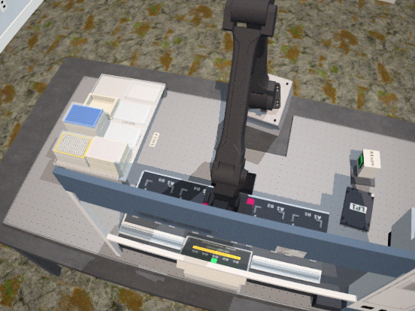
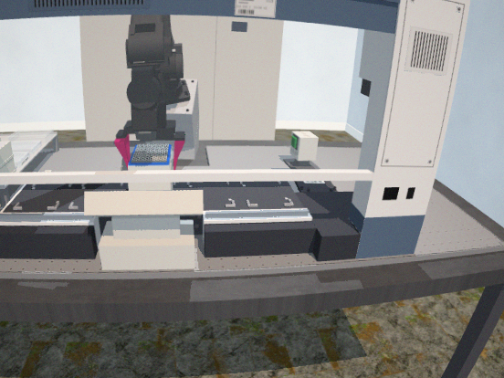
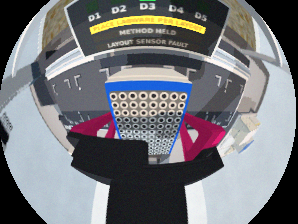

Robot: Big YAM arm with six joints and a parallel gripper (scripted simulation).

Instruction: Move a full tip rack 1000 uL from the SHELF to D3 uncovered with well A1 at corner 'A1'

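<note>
A tip rack with a blue top plate, full of pale tip rings and with no cover on it, shows in the exterior view [image 2: 150,154] and in the wrist view [image 3: 148,119]. A white bar hides its base, and the arm hides it in the top view. My gripper [image 2: 151,151] is open. Its pink fingers flank the rack's two sides, as the wrist view [image 3: 149,132] also shows, and their tips peek out beside the arm in the top view [image 1: 228,203].
The shelf [image 1: 113,120] at the back left holds a covered rack showing blue [image 1: 83,116], a yellow-edged rack with a grey tip field [image 1: 72,144], and pale covers and plates. The READY key [image 1: 368,161] and the regrip nest [image 1: 357,207] stand at the right. A blue gantry beam [image 1: 233,221] crosses the front.
</note>
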